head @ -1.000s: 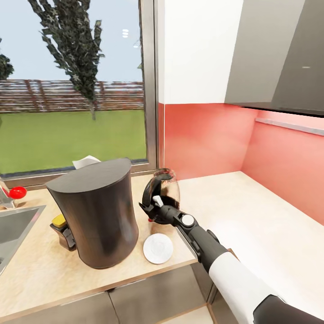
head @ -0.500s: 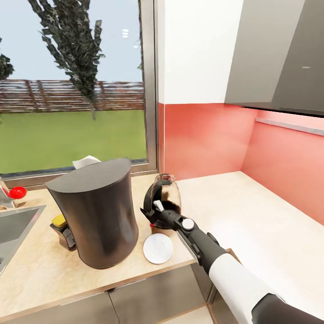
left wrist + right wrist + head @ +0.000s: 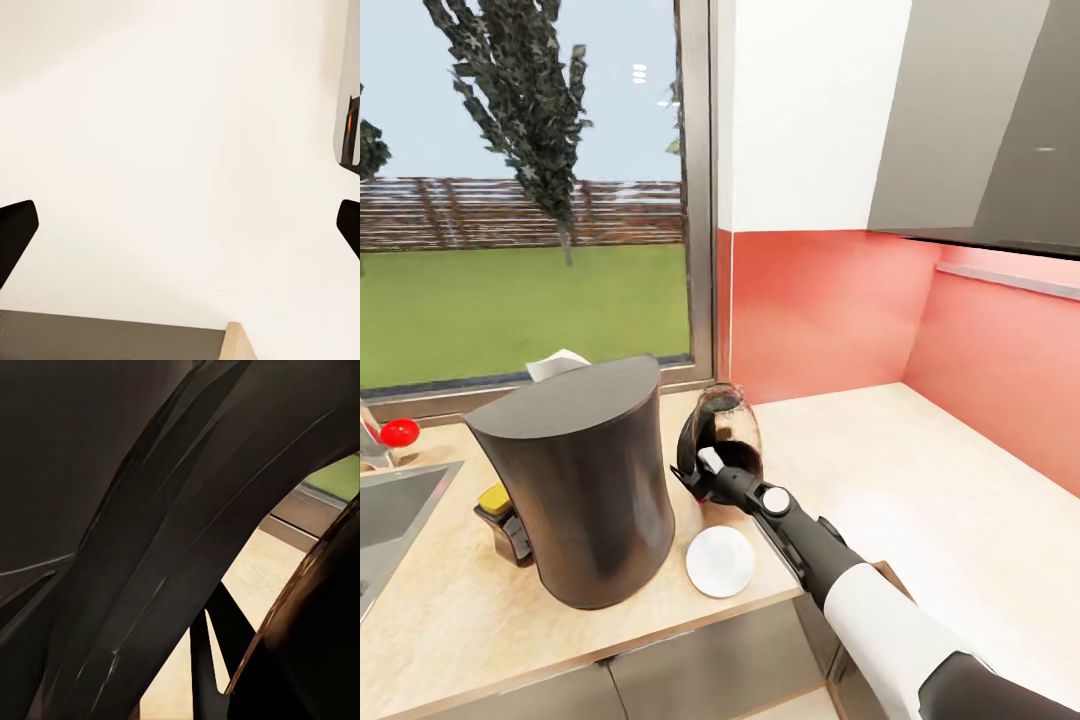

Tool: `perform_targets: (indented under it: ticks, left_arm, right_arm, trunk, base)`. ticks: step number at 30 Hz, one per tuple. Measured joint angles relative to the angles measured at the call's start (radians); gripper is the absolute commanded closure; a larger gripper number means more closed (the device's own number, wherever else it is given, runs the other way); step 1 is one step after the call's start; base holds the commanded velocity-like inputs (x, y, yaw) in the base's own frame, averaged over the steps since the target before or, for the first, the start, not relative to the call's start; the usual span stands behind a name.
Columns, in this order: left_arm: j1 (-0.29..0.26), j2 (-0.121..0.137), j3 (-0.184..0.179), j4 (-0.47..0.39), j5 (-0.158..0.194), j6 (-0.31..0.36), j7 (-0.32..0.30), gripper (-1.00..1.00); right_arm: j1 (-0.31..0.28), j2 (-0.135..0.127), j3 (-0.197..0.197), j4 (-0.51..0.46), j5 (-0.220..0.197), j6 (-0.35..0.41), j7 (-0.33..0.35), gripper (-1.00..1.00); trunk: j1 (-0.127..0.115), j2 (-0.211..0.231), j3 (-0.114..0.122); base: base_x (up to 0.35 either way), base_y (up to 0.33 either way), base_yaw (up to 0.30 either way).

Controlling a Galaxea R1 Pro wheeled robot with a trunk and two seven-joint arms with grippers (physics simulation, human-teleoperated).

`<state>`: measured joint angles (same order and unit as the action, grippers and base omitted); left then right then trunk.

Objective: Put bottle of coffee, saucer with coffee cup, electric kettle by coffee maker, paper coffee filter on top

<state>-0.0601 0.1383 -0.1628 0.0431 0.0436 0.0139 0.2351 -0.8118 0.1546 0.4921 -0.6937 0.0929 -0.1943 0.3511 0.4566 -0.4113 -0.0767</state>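
Right hand (image 3: 703,478) at the electric kettle (image 3: 722,440), apparently clenched on its dark loop handle; the right wrist view, crowded with the handle's black curve (image 3: 172,555) and the kettle's brown glass wall (image 3: 315,645), makes a grip likely but never shows finger contact plainly, so best taken as probable. Kettle standing upright or nearly so on the worktop (image 3: 920,500), long axis vertical, body just beyond the hand and handle on its left side, toward the coffee maker. Coffee maker (image 3: 582,475) close off the hand's left side, a narrow gap of bare worktop between it and the kettle. Saucer (image 3: 720,561) just short of the hand, nearer the worktop edge, near the coffee maker's base and apart from the kettle. White paper showing behind the coffee maker's top (perhaps the filter (image 3: 555,362), too little visible to be sure). No coffee cup or coffee bottle to point to.

Key relation for the coming move: kettle already beside the coffee maker, so little travel needed, only a settle and release, or a small nudge leftward without striking the saucer. Right arm stretched forward and inward across the worktop corner, wrist level, forearm low. Left hand (image 3: 180,225) spread and empty, dark fingertips (image 3: 15,232) wide apart at the frame's sides, facing a pale blank surface.
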Motion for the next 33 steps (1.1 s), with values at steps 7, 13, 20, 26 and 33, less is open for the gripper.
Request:
perform_targets:
  ticks: [7,13,20,26,33]
  left_arm:
    - [0.000,0.000,-0.001,0.000,0.000,0.000,0.000,-1.00]
    - [0.000,-0.001,-0.001,0.000,0.000,0.000,-0.001,-1.00]
    - [0.000,-0.001,-0.001,0.000,0.000,0.000,-0.001,-1.00]
    - [0.000,-0.001,-0.001,0.000,0.000,0.001,0.000,-1.00]
    - [0.000,-0.001,-0.001,0.000,0.000,0.000,0.000,-1.00]
  right_arm:
    - [0.000,0.000,-0.002,0.002,0.000,0.000,0.000,1.00]
    - [0.000,0.000,-0.002,0.003,0.002,0.000,0.000,1.00]
    - [0.000,0.000,-0.002,0.010,0.001,0.000,0.001,1.00]
    - [0.000,0.000,0.000,0.018,0.000,0.001,0.000,1.00]
    - [0.000,0.000,0.000,0.031,0.001,0.000,0.000,1.00]
  trunk:
    - [0.000,0.000,0.000]
    - [0.000,0.000,0.000]
    - [0.000,0.000,0.000]
    - [0.000,0.000,0.000]
    - [0.000,0.000,0.000]
  base:
    - [0.013,0.009,0.000]
    - [0.069,0.000,0.000]
    - [0.011,0.000,0.000]
    - [0.001,0.000,0.000]
    - [0.045,0.034,0.000]
